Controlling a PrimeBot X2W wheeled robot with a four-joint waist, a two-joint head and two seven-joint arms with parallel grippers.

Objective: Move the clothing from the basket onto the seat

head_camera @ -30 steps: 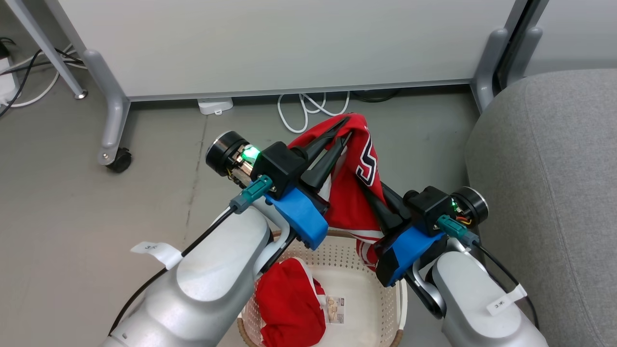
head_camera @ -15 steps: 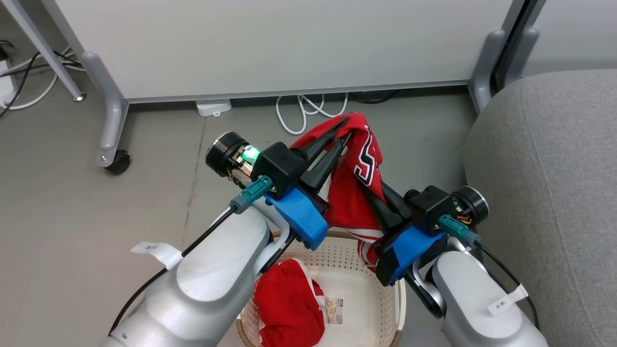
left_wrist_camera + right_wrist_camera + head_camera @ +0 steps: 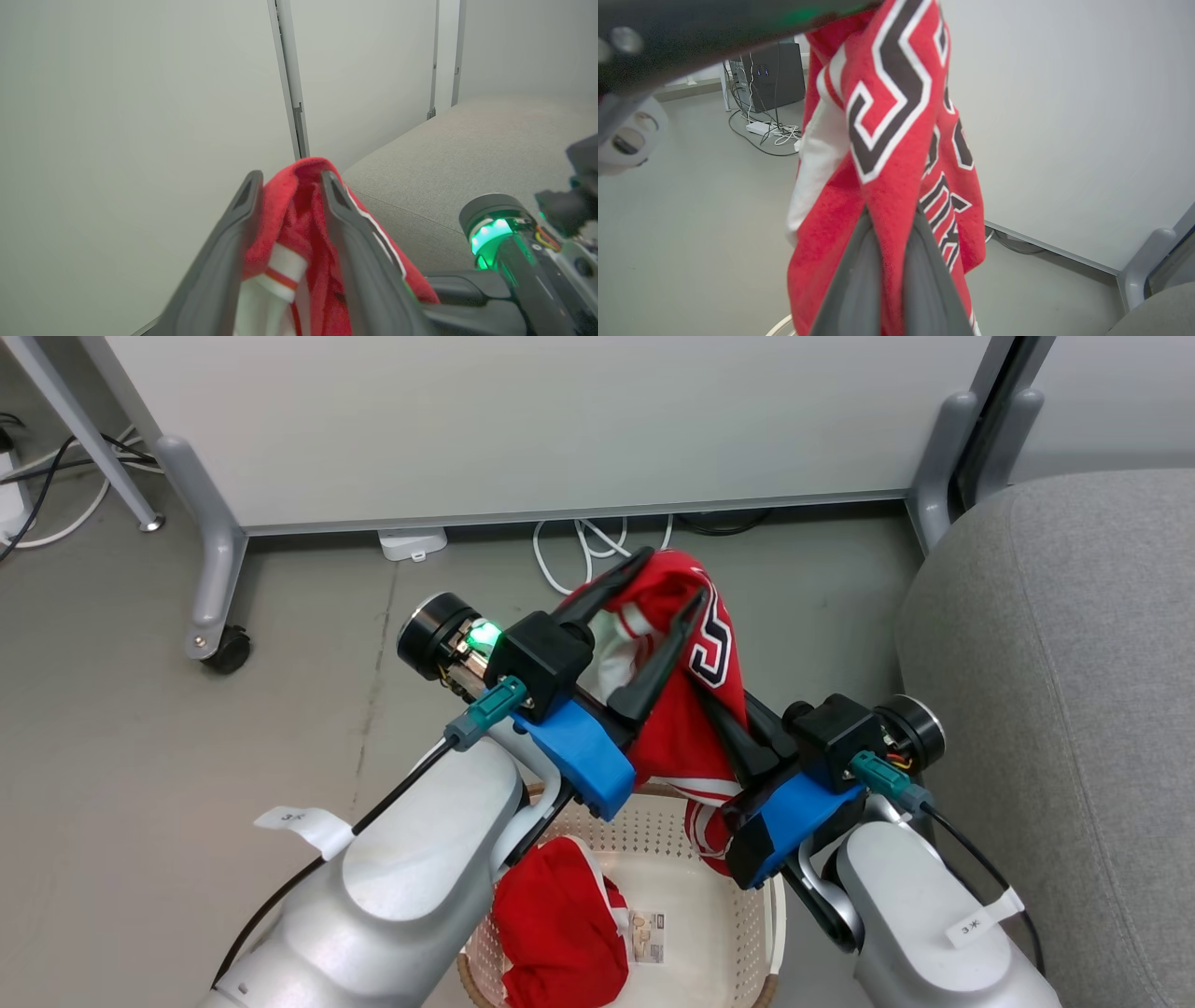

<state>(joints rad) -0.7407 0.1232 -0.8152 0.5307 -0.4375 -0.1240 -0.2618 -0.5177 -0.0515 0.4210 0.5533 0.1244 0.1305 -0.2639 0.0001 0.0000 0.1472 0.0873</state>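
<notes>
The red jersey point(image 3: 681, 737) with black white-edged lettering hangs above the basket point(image 3: 672, 831), lifted between both arms. My right gripper point(image 3: 714, 705) is shut on its lower fold, and the cloth bunches between the fingers point(image 3: 892, 212). My left gripper point(image 3: 674, 576) is open at the jersey's top, fingers spread, with red cloth point(image 3: 303, 205) still lying between them. The plain red garment point(image 3: 560, 924) lies in the cream basket beside a paper label point(image 3: 651, 936). The grey seat point(image 3: 1055, 644) stands to the right.
A white partition panel point(image 3: 560, 420) on grey legs with a caster point(image 3: 229, 644) stands just behind the jersey. White cables point(image 3: 579, 555) and a power block point(image 3: 415, 539) lie on the floor under it. Grey floor lies open to the left.
My left gripper's fingers have spread apart from shut on the jersey's top, showing its white lining. The right gripper keeps its hold and has barely moved.
</notes>
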